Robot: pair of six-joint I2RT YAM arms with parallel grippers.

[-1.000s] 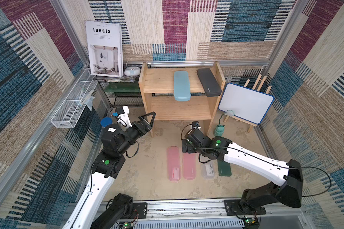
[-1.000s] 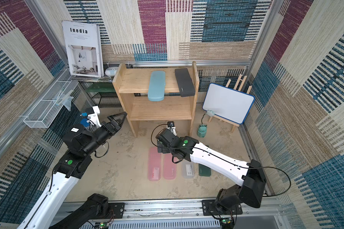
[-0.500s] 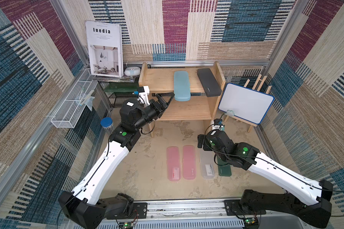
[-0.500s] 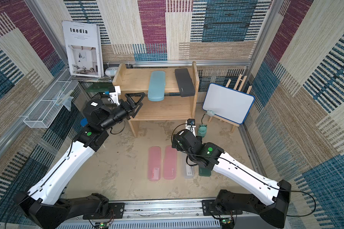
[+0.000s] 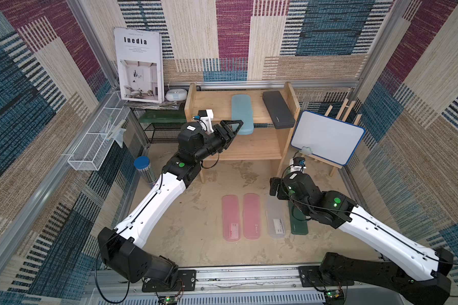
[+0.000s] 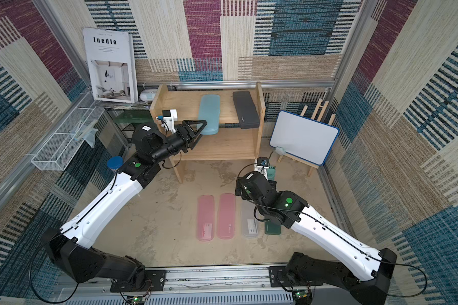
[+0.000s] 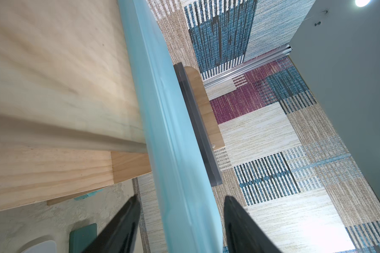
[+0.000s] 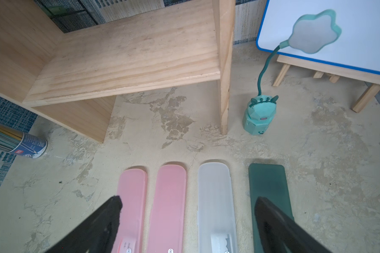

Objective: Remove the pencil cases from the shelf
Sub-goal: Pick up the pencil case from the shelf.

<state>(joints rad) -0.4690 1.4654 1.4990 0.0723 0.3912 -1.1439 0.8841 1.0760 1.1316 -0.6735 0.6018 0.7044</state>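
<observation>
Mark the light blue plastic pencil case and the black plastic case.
light blue plastic pencil case [image 5: 242, 112]: in a top view, lid middle.
black plastic case [image 5: 278, 109]: in a top view, lid middle.

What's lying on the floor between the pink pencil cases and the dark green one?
A frosted clear pencil case, apart from the nearer pink case and the dark green case; clearest in the right wrist view.

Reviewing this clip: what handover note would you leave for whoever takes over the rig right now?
Left tool: open, straddling the light blue case's overhanging end, not yet clamped.
Right tool: open, empty, above the cases on the floor.
Done: two pink cases, clear case, dark green case lie on the floor.
Left to do: light blue case and black case, both on the shelf's top tier.
</observation>
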